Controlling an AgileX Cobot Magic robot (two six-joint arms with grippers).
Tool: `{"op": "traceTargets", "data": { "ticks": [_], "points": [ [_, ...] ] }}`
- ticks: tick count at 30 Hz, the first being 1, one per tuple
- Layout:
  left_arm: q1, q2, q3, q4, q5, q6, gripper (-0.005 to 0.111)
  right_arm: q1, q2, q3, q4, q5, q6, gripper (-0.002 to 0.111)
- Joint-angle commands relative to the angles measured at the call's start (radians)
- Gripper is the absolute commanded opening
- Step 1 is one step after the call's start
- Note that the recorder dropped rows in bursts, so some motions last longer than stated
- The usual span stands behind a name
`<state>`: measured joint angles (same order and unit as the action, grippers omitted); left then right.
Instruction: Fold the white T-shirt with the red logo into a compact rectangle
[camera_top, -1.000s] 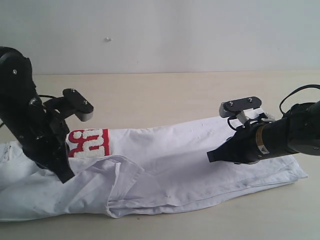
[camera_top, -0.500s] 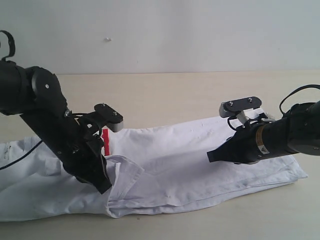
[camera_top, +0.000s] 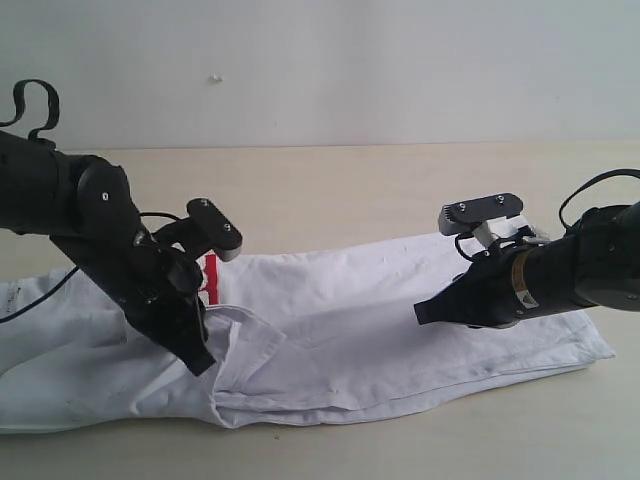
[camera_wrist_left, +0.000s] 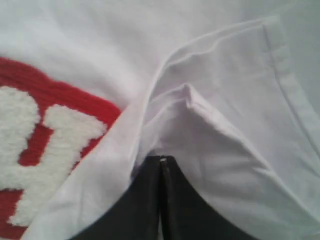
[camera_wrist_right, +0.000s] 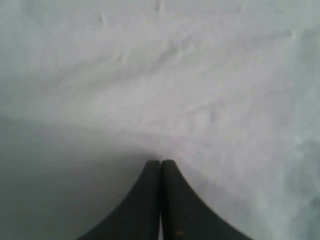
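The white T-shirt (camera_top: 380, 310) lies folded lengthwise in a long band across the table. Only a sliver of the red logo (camera_top: 209, 281) shows beside the left arm; close up in the left wrist view it is a red patch (camera_wrist_left: 60, 95) with fuzzy white letters. My left gripper (camera_top: 203, 364) is shut, its tip down on a loose hemmed fold (camera_wrist_left: 210, 115) just beside the logo (camera_wrist_left: 161, 160). My right gripper (camera_top: 421, 313) is shut too, with its tip resting on flat white cloth (camera_wrist_right: 161, 162) on the shirt's right half. Nothing shows between either pair of jaws.
The shirt lies on a pale wooden table (camera_top: 330, 190), with a white wall (camera_top: 330, 70) behind it. A black cable (camera_top: 35, 100) loops above the left arm. Bare tabletop lies behind the shirt and along the front right edge (camera_top: 520, 430).
My left arm has swung right and lowered over the logo, covering most of it, and its tip now sits at the loose fold. The right arm has not moved.
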<state>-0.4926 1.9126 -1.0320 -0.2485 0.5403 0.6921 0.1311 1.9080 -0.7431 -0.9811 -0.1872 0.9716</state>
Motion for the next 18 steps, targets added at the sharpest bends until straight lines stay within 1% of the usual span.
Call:
{"op": "traceTargets", "data": {
  "ticks": [1,8,10,11,12,13,14,16,18],
  "points": [
    [0.007,-0.003,-0.002,0.066,-0.036,-0.021,0.000,-0.003,-0.010,0.005,-0.006,0.003,-0.001,0.000],
    [0.011,-0.003,-0.002,0.169,-0.112,-0.048,0.000,-0.003,-0.010,0.005,-0.006,0.005,-0.001,0.000],
    [0.032,-0.003,-0.002,0.197,-0.154,-0.053,0.000,-0.003,-0.010,0.005,-0.006,0.005,-0.001,0.000],
    [0.057,-0.003,-0.002,0.197,-0.200,-0.083,0.000,-0.003,-0.010,0.005,-0.006,0.005,-0.001,0.000],
    [0.068,-0.003,-0.002,0.197,-0.217,-0.106,0.000,-0.003,-0.010,0.005,-0.006,0.005,-0.001,0.000],
    [0.092,-0.003,-0.002,0.197,-0.232,-0.135,0.000,-0.003,-0.010,0.005,-0.006,0.005,-0.001,0.000],
    [0.101,-0.003,-0.002,0.197,-0.227,-0.137,0.000,-0.003,-0.010,0.005,-0.006,0.005,-0.001,0.000],
    [0.127,-0.008,-0.002,0.197,-0.195,-0.151,0.004,-0.003,-0.010,0.005,-0.006,0.002,-0.001,0.000],
    [0.155,-0.041,-0.002,0.195,-0.142,-0.153,0.015,-0.003,-0.014,0.005,-0.006,-0.026,-0.001,0.000]
  ]
}}
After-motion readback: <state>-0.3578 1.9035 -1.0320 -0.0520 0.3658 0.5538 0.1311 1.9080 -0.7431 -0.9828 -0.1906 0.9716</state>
